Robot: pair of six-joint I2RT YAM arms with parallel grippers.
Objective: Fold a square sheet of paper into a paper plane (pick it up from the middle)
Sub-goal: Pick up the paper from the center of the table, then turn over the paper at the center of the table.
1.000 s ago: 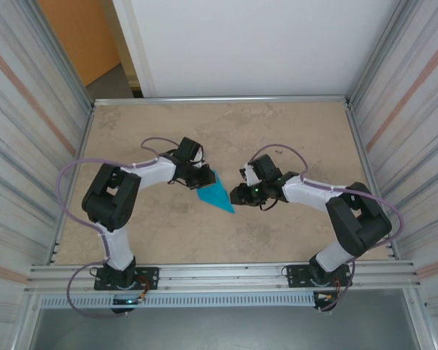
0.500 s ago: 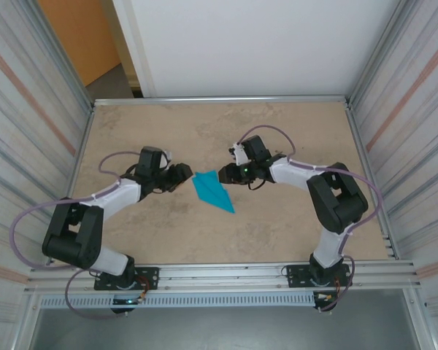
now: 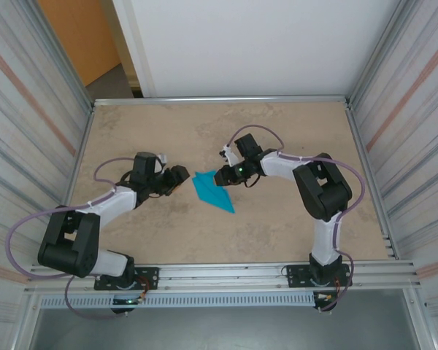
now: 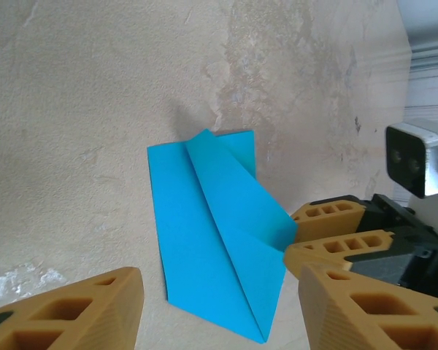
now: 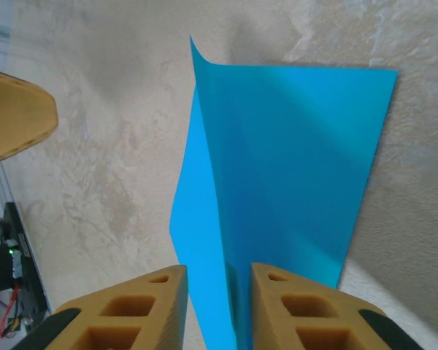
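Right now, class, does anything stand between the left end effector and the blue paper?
Nothing visible does: only bare table lies between the open left end effector and the paper. The right end effector is at the paper's opposite side, fingers straddling a raised flap.

There is one folded teal paper [image 3: 212, 191], at the centre of the overhead frame, and one counter [image 3: 277, 124] under it. The arms number two: the left arm [image 3: 106, 204] in the lower left of the frame and the right arm [image 3: 317, 186] at centre right. The grippers also number two, the left gripper [image 3: 181, 177] and the right gripper [image 3: 220, 177]. Each has two tan fingers [image 4: 73, 313], four in all. Two purple cables [image 3: 22, 222] loop, one per arm. One white camera [image 4: 416, 157] sits at the right edge of the left wrist frame.
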